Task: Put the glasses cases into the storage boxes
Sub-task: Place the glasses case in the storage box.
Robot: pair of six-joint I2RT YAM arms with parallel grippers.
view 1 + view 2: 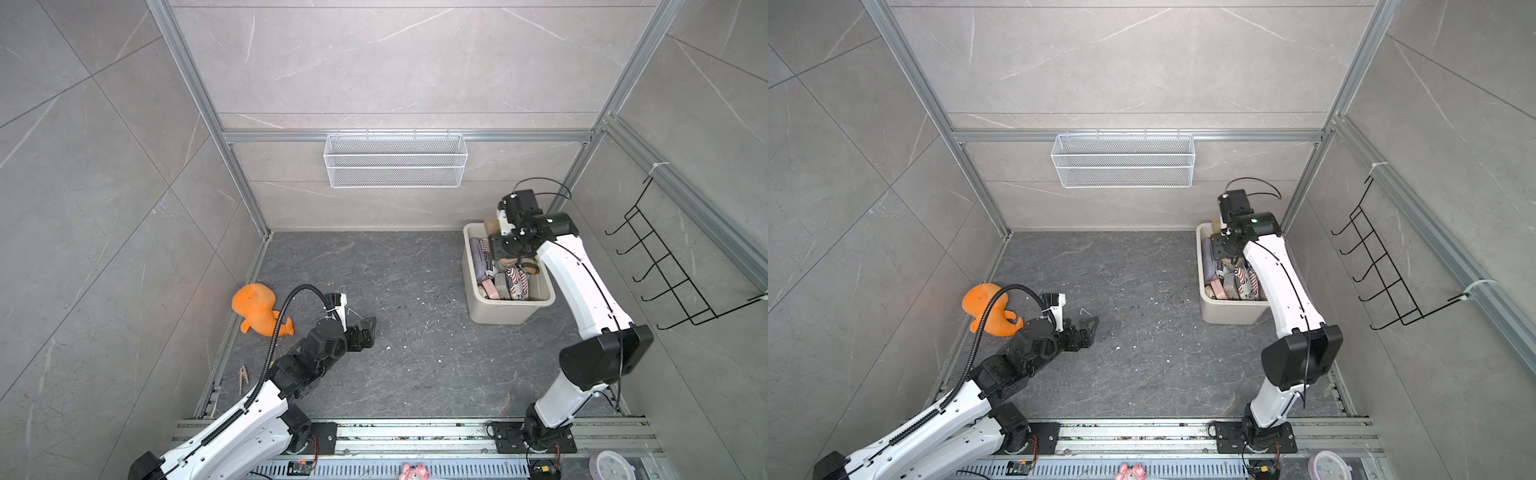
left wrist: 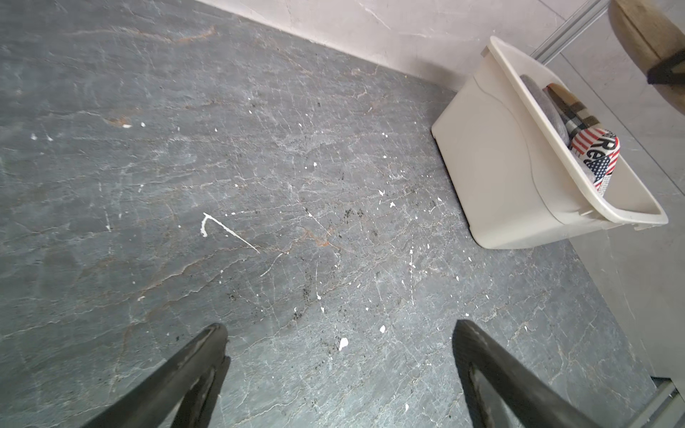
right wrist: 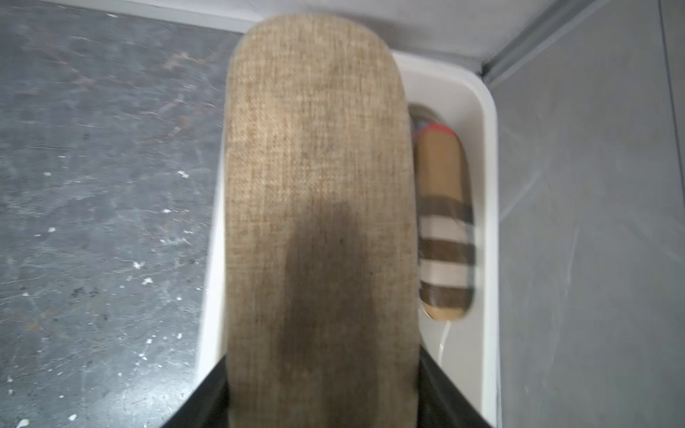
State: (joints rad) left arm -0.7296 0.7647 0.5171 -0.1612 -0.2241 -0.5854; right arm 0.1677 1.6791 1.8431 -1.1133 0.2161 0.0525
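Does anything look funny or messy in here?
A bit. An orange plush toy and a wooden clothespin lie on the floor by the left wall, and white flecks are scattered across the floor.

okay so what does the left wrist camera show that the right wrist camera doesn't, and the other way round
Only the left wrist view shows the left gripper open and empty over the dark stone floor, the cream-white plastic tub's outer wall, and a flag-and-newsprint glasses case inside it.

Only the right wrist view shows the right gripper closed on the tan woven-fabric glasses case above the tub, filling most of the picture.

Both show the floor, the tub, a brown plaid glasses case in it, and part of the held tan case.
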